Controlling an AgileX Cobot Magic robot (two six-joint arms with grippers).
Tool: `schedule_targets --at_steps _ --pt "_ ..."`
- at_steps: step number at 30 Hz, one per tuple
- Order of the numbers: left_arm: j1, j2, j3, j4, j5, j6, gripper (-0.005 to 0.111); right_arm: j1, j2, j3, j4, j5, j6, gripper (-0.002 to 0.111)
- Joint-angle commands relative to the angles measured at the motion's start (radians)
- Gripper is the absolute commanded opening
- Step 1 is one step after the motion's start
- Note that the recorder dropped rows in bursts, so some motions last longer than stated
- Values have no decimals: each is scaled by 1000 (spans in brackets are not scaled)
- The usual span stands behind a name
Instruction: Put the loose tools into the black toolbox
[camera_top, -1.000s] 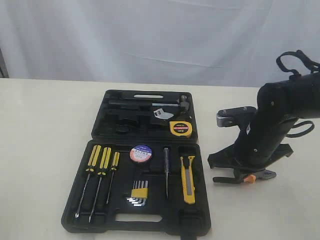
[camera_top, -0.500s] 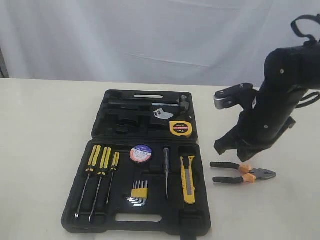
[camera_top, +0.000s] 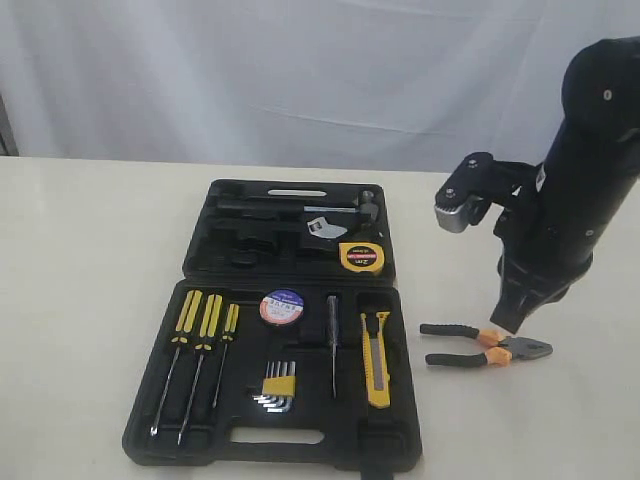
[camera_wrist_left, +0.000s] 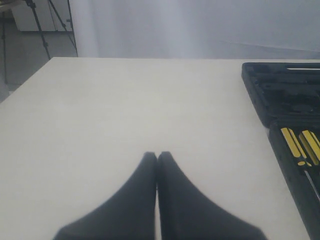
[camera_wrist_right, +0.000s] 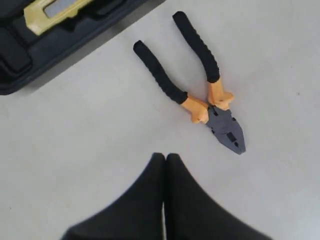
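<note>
Hovering near the pliers (camera_wrist_right: 206, 102), the right claw (camera_wrist_right: 165, 159) is seen pinched together, nothing held. Pliers are laid on the table (camera_top: 80, 300) beside the toolbox (camera_top: 180, 448), which is cropped in wrist view. Left claw (camera_wrist_left: 157, 156) likewise closed.

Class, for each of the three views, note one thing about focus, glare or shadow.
Exterior view: soft, even light; hex keys glint in the toolbox. Left wrist view: the shut left gripper is blurred, too near the lens, the table sharper. Right wrist view: right gripper blurred likewise; pliers sharp, with only faint shadow.
</note>
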Motion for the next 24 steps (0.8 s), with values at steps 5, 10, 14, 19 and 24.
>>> schedule_targets --at_steps 5,10,14,19,24 --pt "-5 -1 3 -10 -8 -4 0 -5 -11 -7 -15 2 -19 -1" --pt "-5 -1 3 -10 -8 -4 0 -5 -11 -7 -27 4 -19 -1" --pt "-5 -1 3 -10 -8 -4 0 -5 -11 -7 -27 6 -19 -1" --pt "-5 -1 3 -10 -8 -4 0 -5 -11 -7 -48 66 -24 -1" --pt "-5 -1 3 -10 -8 -4 0 -5 -11 -7 -80 45 -125 -1"
